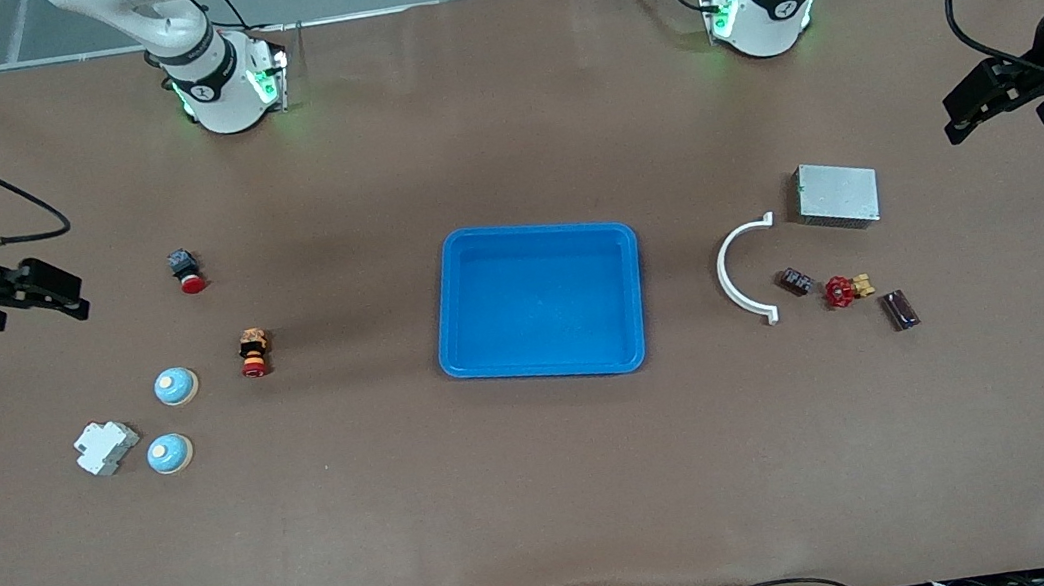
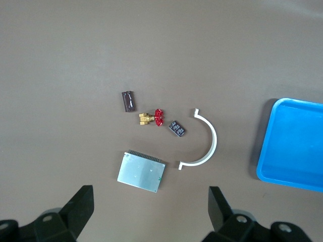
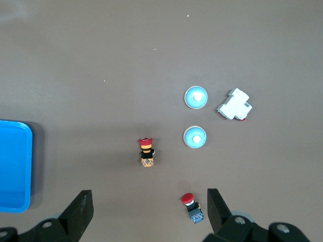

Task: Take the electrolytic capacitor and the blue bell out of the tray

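Two pale blue bells (image 1: 175, 386) (image 1: 170, 453) stand near the right arm's end; both show in the right wrist view (image 3: 196, 97) (image 3: 194, 137). A small dark brown block, probably the capacitor (image 1: 900, 310), lies near the left arm's end and shows in the left wrist view (image 2: 128, 101). A blue tray (image 1: 524, 232) sits empty mid-table. My right gripper (image 1: 63, 293) (image 3: 150, 204) is open and empty, high over the table's right-arm end. My left gripper (image 1: 962, 112) (image 2: 150, 201) is open and empty, high over the left-arm end.
Near the bells: a white breaker (image 1: 106, 447), a red push button (image 1: 186, 270) and a red-capped switch (image 1: 254, 352). Near the capacitor: a red valve (image 1: 846, 290), a small dark part (image 1: 795, 281), a white curved clip (image 1: 743, 272) and a metal box (image 1: 837, 194).
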Tool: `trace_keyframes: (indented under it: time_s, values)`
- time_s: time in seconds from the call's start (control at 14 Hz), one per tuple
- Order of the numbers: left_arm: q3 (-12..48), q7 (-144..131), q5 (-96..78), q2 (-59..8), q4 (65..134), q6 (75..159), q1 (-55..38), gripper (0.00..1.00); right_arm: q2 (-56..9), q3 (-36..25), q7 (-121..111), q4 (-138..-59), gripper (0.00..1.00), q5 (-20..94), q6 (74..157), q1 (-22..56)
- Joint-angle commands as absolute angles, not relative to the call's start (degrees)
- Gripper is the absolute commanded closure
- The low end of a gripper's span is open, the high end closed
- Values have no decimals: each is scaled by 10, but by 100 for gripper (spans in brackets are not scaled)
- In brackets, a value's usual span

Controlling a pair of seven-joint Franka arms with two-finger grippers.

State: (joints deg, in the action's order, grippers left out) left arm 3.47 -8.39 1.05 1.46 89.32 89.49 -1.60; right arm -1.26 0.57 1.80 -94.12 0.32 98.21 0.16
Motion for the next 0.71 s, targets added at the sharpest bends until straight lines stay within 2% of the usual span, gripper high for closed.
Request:
trace_keyframes:
  time_s: [0.0, 0.64]
  values:
    - [36, -73, 9, 29, 903, 889, -13, 0, -4, 10, 28, -926, 0, -4, 963, -7]
    - [33, -73, 9, 22, 899, 904, -10, 0, -4, 9, 29, -899, 0, -3, 933, -28]
